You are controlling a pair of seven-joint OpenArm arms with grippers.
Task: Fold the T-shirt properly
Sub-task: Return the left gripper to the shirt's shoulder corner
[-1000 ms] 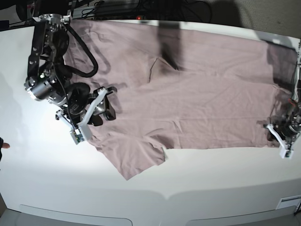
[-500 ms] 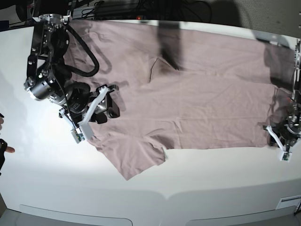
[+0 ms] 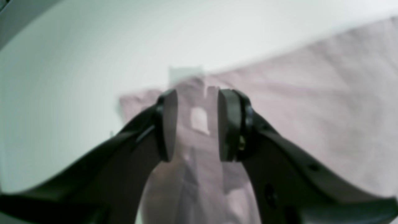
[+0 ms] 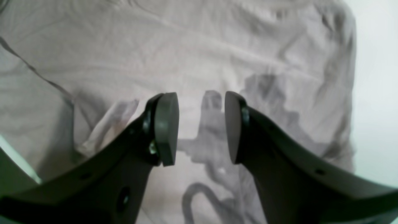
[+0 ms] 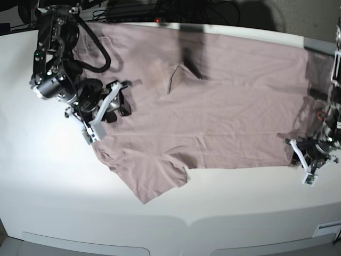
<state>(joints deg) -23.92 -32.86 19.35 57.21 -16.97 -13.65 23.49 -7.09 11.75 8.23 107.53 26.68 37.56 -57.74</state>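
Note:
The dusty pink T-shirt lies spread flat and wrinkled across the white table, with one sleeve pointing toward the front edge. My right gripper is open well above the shirt's left part. In the right wrist view its jaws stand apart over wrinkled cloth and hold nothing. My left gripper is open at the shirt's right front corner. In the blurred left wrist view its jaws stand apart over the cloth's corner, with a small pale tag between them.
Bare white table lies in front of and left of the shirt, with its front edge near the bottom of the base view. Dark cables and equipment sit behind the far edge. The right arm's black hose loops over the shirt's far left part.
My right gripper has moved toward the far side over the shirt. My left gripper has moved left along the shirt's front edge. A hand at the left edge is gone.

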